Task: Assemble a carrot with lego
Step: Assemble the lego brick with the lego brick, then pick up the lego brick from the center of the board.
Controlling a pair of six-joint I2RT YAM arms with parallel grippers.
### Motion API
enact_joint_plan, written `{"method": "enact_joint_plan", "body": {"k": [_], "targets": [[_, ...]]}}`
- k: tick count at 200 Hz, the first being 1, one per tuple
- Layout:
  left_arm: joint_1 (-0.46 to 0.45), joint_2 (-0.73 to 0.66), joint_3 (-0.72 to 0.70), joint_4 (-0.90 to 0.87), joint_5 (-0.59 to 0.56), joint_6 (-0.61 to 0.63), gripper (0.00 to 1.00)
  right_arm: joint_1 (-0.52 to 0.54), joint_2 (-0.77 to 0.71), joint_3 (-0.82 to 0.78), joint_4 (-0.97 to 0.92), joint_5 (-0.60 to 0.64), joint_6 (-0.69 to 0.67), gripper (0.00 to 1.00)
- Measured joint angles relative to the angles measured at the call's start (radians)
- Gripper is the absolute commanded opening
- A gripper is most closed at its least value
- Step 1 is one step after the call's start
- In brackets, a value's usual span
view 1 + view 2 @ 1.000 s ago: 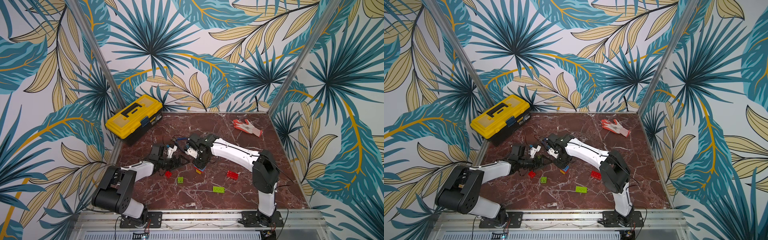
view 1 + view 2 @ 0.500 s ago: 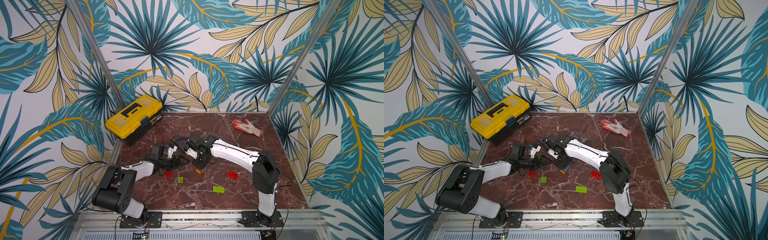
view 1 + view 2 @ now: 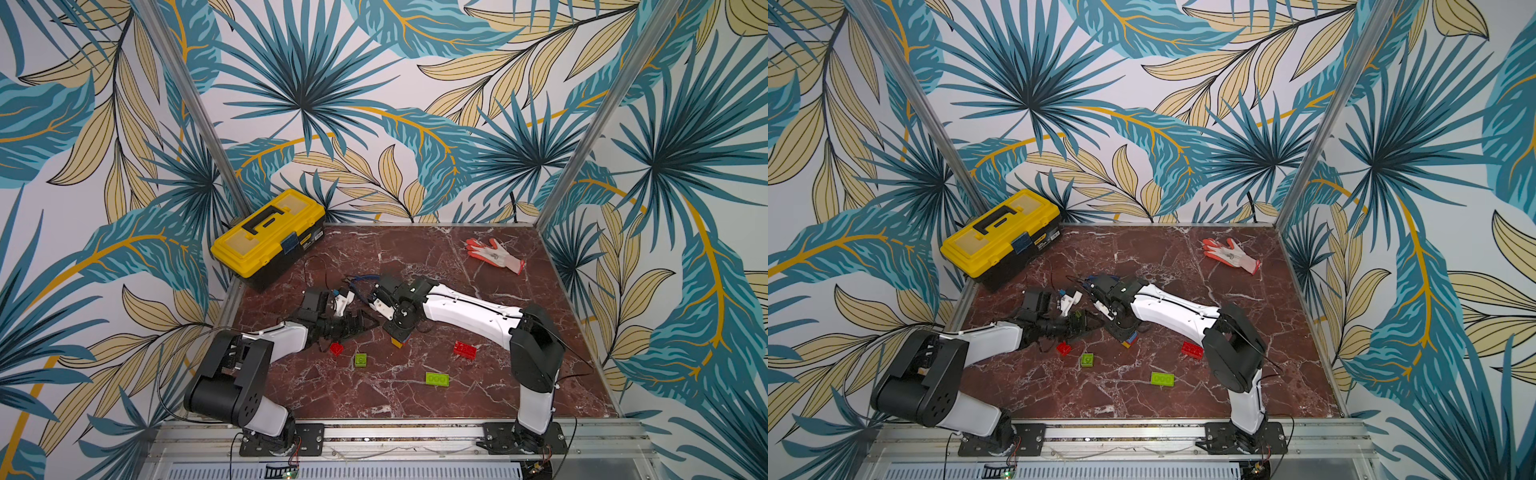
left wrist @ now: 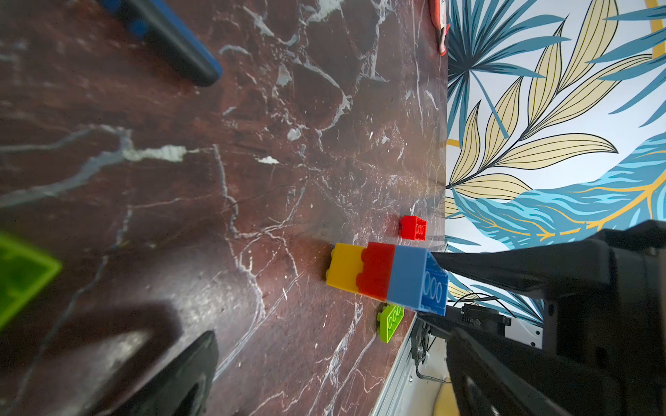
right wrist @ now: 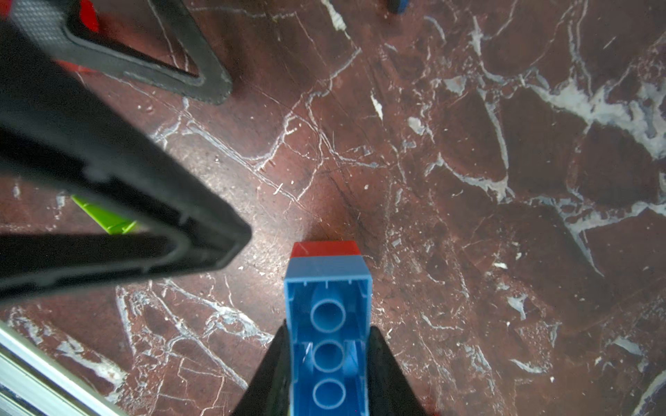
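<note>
- Blue-red-yellow carrot (image 4: 382,277) upright under right gripper (image 3: 397,332), yellow tip down on marble table (image 3: 415,399).
- Clamps right jaws together on blue top brick (image 5: 328,324).
- Holds left gripper (image 3: 370,325) jaws wide apart, empty, tips just beside right gripper.
- Shows small red brick (image 3: 336,348) and green square brick (image 3: 360,360) near left gripper; larger red brick (image 3: 465,349), long green brick (image 3: 436,379) farther off.

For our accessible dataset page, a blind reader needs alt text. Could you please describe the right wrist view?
The right gripper is shut on the blue end of a short brick stack, whose hollow underside faces the camera, with a dark red marble table beyond. The left gripper, open, stands close by, its black fingers partly hiding a lime-green brick.
</note>
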Motion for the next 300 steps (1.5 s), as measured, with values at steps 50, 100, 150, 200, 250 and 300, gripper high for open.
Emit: {"method": "enact_joint_plan", "body": {"k": [50, 100, 150, 200, 250, 300], "targets": [[-0.008, 0.0, 0.0, 0.0, 0.0, -0.003, 0.99, 0.002, -0.037, -0.052, 0.044, 0.001, 0.01, 0.27], [-0.017, 0.0, 0.0, 0.0, -0.001, -0.013, 0.99, 0.001, -0.048, -0.063, 0.055, 0.001, 0.015, 0.28], [-0.026, 0.0, 0.001, 0.0, -0.001, -0.02, 0.99, 0.0, -0.05, -0.064, 0.054, 0.001, 0.015, 0.34], [-0.032, 0.0, 0.001, 0.0, -0.002, -0.023, 0.99, -0.004, -0.047, -0.064, 0.043, 0.002, 0.015, 0.49], [-0.035, 0.0, 0.001, 0.0, -0.006, -0.023, 0.99, -0.006, -0.049, -0.061, 0.024, -0.003, 0.013, 0.75], [-0.039, -0.005, 0.002, 0.0, -0.016, -0.026, 0.99, -0.045, -0.311, -0.121, -0.006, 0.013, -0.001, 0.99]]}}
